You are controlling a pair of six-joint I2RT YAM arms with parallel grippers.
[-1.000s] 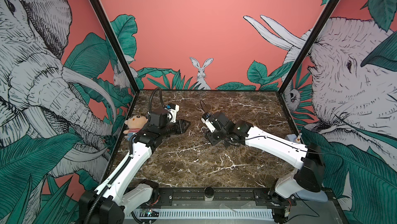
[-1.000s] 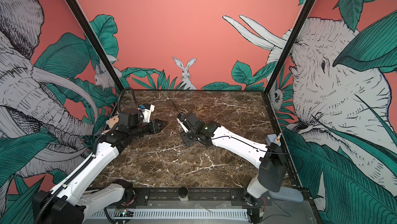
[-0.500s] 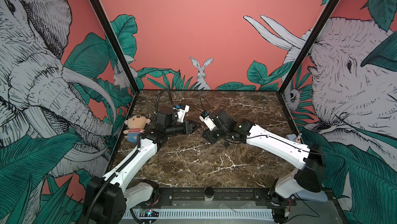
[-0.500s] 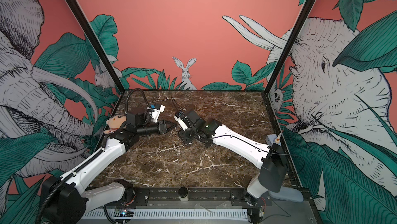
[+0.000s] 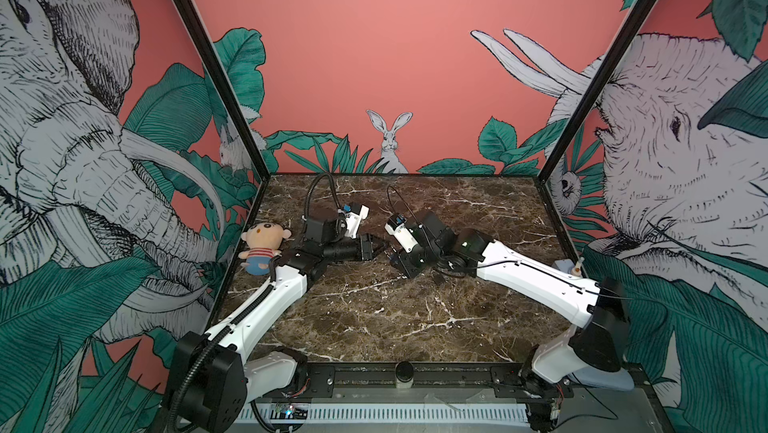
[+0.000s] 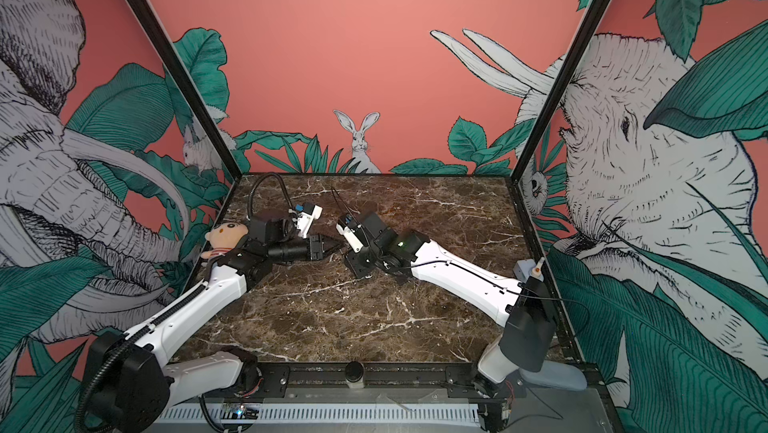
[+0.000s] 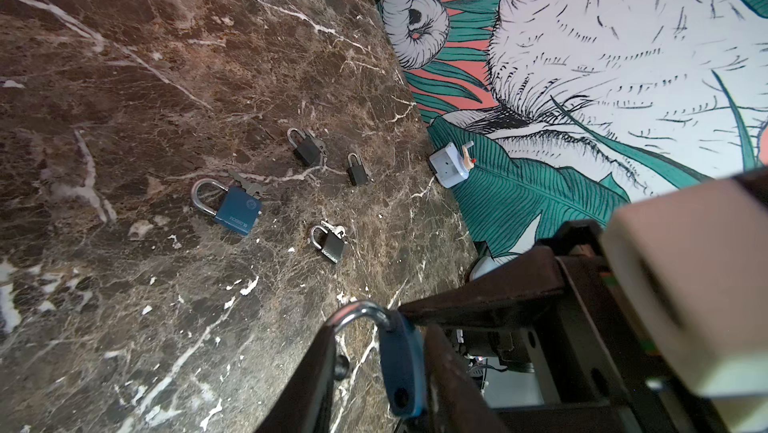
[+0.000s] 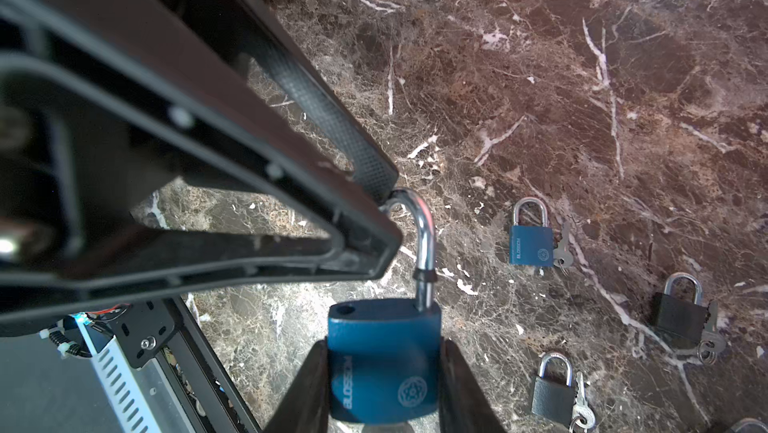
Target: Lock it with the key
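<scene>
The blue padlock (image 8: pixel 384 368), shackle (image 8: pixel 424 235) standing open, is clamped in the right pincer (image 8: pixel 384 345) over the tabletop (image 8: pixel 582 78), while the left pincer (image 5: pixel 378 249), touching the shackle with its grip impossible to tell, should align the free leg before pressing squarely down.

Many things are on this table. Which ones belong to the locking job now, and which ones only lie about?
In the job:
- held blue padlock, its shackle open
- right gripper, jaws shut on the padlock's body
- left gripper, at the shackle

Lying about:
- second blue padlock with keys
- three black padlocks
- doll
- small pale box
</scene>
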